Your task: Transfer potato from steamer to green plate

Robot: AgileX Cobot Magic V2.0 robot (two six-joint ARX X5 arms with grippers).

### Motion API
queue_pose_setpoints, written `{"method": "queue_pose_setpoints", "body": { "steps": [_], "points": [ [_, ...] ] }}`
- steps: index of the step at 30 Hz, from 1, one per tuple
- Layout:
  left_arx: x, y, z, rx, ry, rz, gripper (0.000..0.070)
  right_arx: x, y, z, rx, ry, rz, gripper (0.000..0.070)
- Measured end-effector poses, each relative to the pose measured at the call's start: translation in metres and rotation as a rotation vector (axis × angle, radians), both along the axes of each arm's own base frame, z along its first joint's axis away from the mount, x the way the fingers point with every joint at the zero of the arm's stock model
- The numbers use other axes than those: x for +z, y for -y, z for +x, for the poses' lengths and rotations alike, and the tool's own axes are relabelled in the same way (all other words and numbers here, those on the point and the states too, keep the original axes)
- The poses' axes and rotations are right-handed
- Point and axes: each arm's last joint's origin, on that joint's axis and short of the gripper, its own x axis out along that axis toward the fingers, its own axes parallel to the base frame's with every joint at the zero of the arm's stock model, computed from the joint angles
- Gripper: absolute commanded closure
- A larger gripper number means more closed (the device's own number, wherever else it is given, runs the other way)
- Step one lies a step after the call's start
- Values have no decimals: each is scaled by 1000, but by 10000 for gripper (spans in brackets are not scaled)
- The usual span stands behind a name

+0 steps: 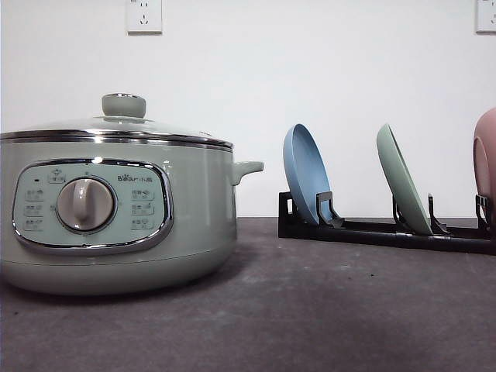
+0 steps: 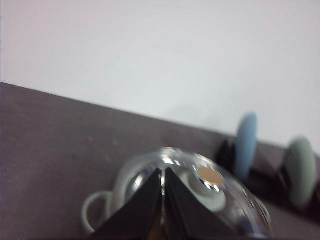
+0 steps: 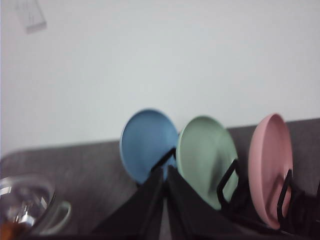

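Both sets of jaws are clenched with nothing between them: the left gripper faces the steamer, the right gripper faces the rack, probably staged for their separate jobs.

Nearest in the front view, at about nine o'clock on the tabletop, stands the steamer, lid shut. The potato is probably the blurred orange-brown patch under the glass in the right wrist view; I cannot be sure. The lid must come off first.

Farther back, toward two o'clock, the rack props the plates on edge, so the green plate, between the blue plate and pink plate, needs laying flat first.
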Motion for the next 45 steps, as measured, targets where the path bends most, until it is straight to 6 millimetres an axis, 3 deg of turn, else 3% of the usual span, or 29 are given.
{"method": "queue_pose_setpoints", "body": {
  "steps": [7,12,21,24,26,29,30,31,45],
  "points": [
    [24,4,21,-172,-159,75,699,31,-3,16,140,-150,-106,700],
    [37,10,31,-280,-258,125,699,42,-4,29,248,-256,-146,700],
    [45,19,34,-392,-306,177,696,37,-12,37,357,-444,-171,700],
    [45,19,34,-392,-307,177,609,36,-13,38,369,-456,-173,694],
    [45,19,34,-392,-307,177,451,36,-13,37,369,-455,-175,586],
    [45,19,34,-392,-308,177,206,36,-13,37,369,-455,-175,296],
    [45,19,34,-392,-308,177,149,36,-13,37,368,-455,-174,222],
    [45,19,34,-392,-308,177,139,36,-13,37,368,-456,-172,193],
    [45,19,34,-392,-308,177,139,36,-13,37,365,-460,-165,180]
  ]
}}
